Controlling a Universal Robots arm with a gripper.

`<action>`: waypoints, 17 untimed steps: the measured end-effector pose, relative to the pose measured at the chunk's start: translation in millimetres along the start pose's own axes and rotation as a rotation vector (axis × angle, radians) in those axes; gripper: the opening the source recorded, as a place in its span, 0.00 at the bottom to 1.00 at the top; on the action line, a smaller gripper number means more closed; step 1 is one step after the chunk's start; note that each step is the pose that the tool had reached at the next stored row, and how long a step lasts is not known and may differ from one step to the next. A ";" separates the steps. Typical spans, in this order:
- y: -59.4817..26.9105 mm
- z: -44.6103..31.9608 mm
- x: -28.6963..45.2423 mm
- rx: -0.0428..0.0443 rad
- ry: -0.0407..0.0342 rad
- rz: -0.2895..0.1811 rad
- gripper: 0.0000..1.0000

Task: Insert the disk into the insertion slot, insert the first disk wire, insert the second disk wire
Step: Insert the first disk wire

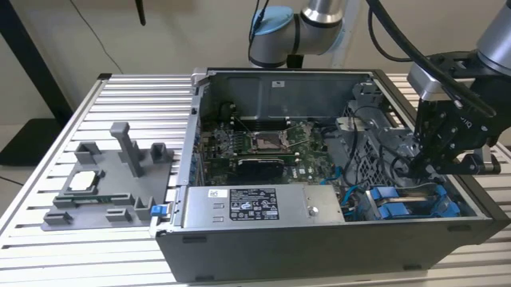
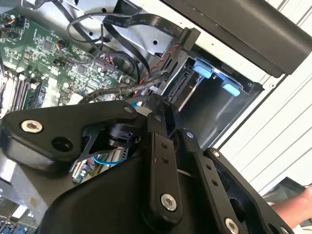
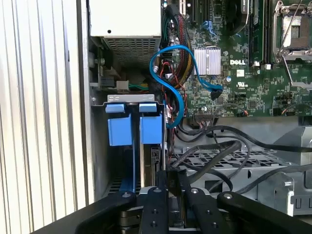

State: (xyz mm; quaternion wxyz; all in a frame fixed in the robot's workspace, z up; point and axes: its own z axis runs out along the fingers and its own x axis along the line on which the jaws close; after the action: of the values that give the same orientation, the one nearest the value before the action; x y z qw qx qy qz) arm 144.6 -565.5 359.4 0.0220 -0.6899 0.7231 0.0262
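- The gripper (image 1: 419,166) hangs low inside the open computer case (image 1: 319,251), at the exterior view's right, close above the drive bay.
- I cannot tell how far it is open, or whether it holds anything.
- The disk (image 3: 150,129), in its blue carrier, sits in the insertion slot (image 3: 100,161) at the case's near right corner, beside the power-supply box (image 1: 255,206).
- Black wires (image 3: 214,129) and a blue cable (image 3: 181,100) lie between the slot and the motherboard (image 3: 253,73).

Smooth blue plastic disk carrier (image 3: 134,129), matt ribbed metal table (image 1: 80,239)
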 end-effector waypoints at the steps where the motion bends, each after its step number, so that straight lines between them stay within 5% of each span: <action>1: -0.3 0.2 0.9 -0.0001 -0.0001 0.000 0.00; 17: -12.0 8.2 11.0 -0.0011 -0.0001 0.000 0.00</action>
State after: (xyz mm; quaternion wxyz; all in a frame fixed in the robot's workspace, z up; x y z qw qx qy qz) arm 156.0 -576.5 350.4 0.0217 -0.6899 0.7231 0.0267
